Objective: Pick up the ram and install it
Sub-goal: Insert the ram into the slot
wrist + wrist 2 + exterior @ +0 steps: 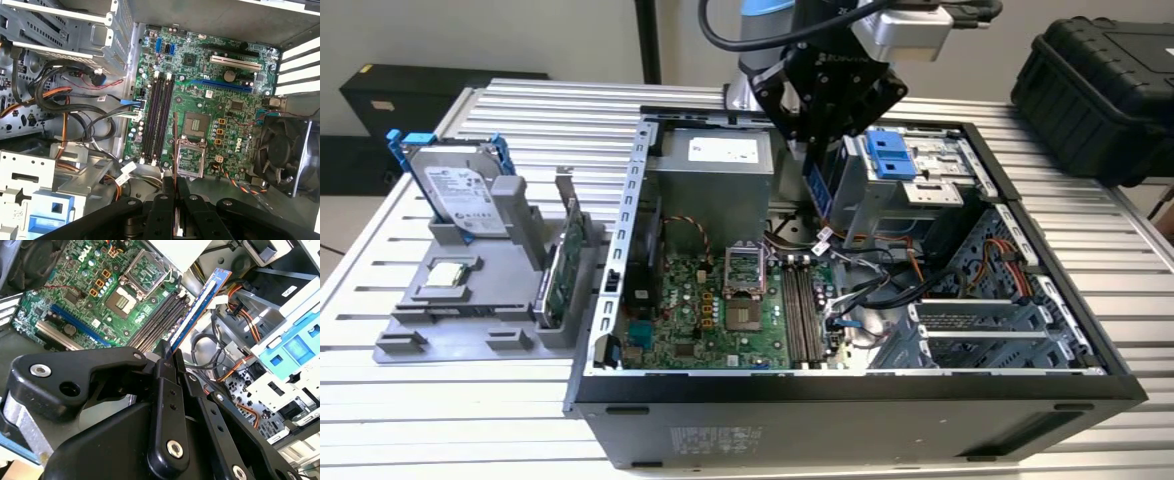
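Ram (200, 302) clamped edge-on in fingers (175, 362), long axis roughly level.

Black hand (169, 360); silver screws

One black robot gripper (817, 140) hangs over one open black desktop computer case (854, 390) and grips one long, narrow bluish circuit-board stick, the ram (200, 302). Inside the case lies one green motherboard (200, 95) with two long black memory slots (160, 117) side by side, one square metal processor socket (196, 125), one blue expansion slot (220, 85) and one white expansion slot (235, 62). One round black cooling fan (285, 155) sits at the board's edge. Beside the case stands one grey plastic parts holder (447, 320) carrying three items (one silver hard drive (454, 190), one small square silver processor chip (447, 275), one green expansion card (558, 270)).
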Robot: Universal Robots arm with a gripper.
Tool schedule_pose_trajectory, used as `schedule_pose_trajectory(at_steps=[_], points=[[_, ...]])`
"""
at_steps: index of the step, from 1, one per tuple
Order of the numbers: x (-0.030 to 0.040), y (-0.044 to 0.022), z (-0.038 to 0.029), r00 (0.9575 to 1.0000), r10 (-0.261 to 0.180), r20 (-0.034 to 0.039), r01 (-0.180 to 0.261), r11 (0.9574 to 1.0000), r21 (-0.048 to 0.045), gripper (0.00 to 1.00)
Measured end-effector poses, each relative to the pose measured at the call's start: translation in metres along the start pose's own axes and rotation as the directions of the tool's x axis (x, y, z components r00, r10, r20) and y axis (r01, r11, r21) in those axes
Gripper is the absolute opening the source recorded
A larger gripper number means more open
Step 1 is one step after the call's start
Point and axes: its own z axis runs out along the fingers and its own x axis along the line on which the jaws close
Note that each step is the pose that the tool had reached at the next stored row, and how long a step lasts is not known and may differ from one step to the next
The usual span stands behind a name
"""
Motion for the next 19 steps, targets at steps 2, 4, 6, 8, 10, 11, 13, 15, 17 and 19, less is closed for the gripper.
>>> schedule_pose_trajectory(at_steps=[2,4,6,8,10,11,13,15,17,19], points=[[0.0000,0.0000,0.0008,1.0000,0.000,0.0000,0.000,1.0000,0.0000,0.00],[0.0000,0.0000,0.0018,1.0000,0.000,0.0000,0.000,1.0000,-0.0001,0.00],[0.0001,0.0000,0.0029,1.0000,0.000,0.0000,0.000,1.0000,0.0000,0.00],[0.0001,0.0000,0.0040,1.0000,0.000,0.0000,0.000,1.0000,-0.0001,0.00],[0.0001,0.0000,0.0052,1.0000,0.000,0.0001,0.000,1.0000,-0.0001,0.00],[0.0001,0.0000,0.0059,1.0000,0.000,0.0001,0.000,1.0000,-0.0001,0.00],[0.0001,0.0000,0.0072,1.0000,0.000,0.0001,0.000,1.0000,-0.0001,0.00],[0.0002,0.0000,0.0084,1.0000,0.001,0.0001,-0.001,1.0000,-0.0001,0.00],[0.0005,0.0000,0.0097,1.0000,0.002,0.0001,-0.002,1.0000,0.0000,0.00],[0.0009,0.0001,0.0109,1.0000,0.005,0.0001,-0.005,1.0000,0.0001,0.00]])
